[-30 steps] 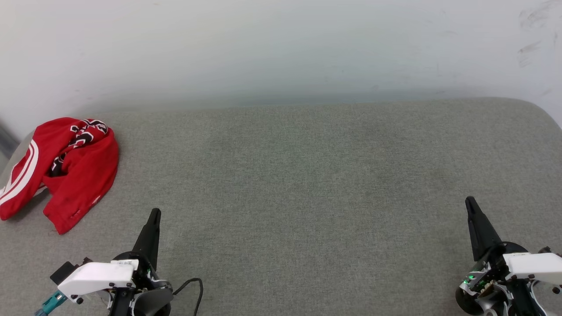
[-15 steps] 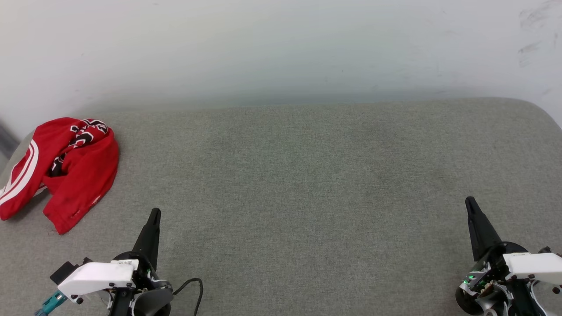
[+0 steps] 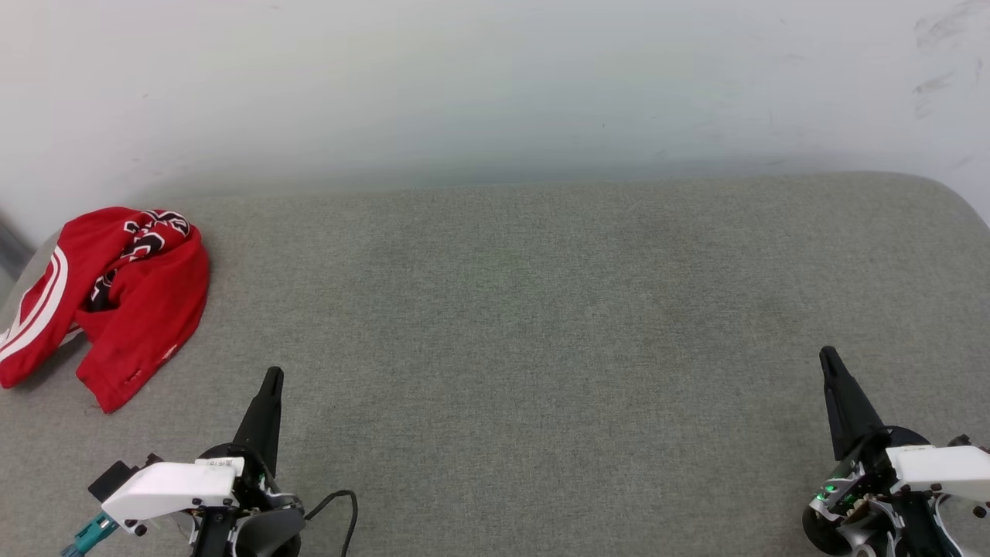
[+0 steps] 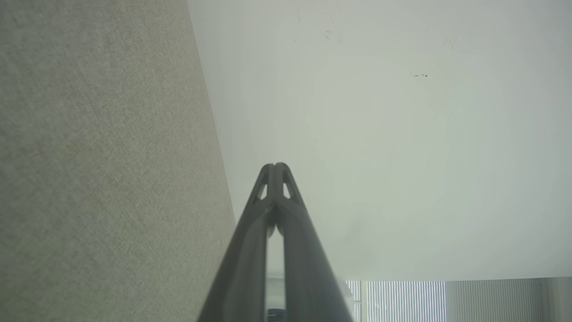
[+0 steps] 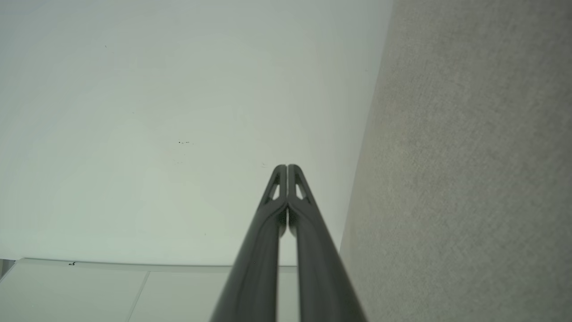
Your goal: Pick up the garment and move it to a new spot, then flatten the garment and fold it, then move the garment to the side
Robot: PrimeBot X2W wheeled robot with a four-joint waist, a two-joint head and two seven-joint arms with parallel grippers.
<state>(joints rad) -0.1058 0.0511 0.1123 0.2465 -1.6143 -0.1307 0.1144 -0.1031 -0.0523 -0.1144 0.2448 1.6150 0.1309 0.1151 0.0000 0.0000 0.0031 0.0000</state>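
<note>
staying put, crumpled garment, nothing moved

Even soft light, faint shadows, sharp focus, no glare.

Nothing has shifted in the last second: the garment lies in the same crumpled red heap at the far left corner of the grey fabric surface, its outline and folds matching the earlier head views. The left gripper and the right gripper hold the same spots by the near edge, towards the near left and near right corners, each pair of fingers pressed together as before. The head view's framing is likewise unaltered.
</note>
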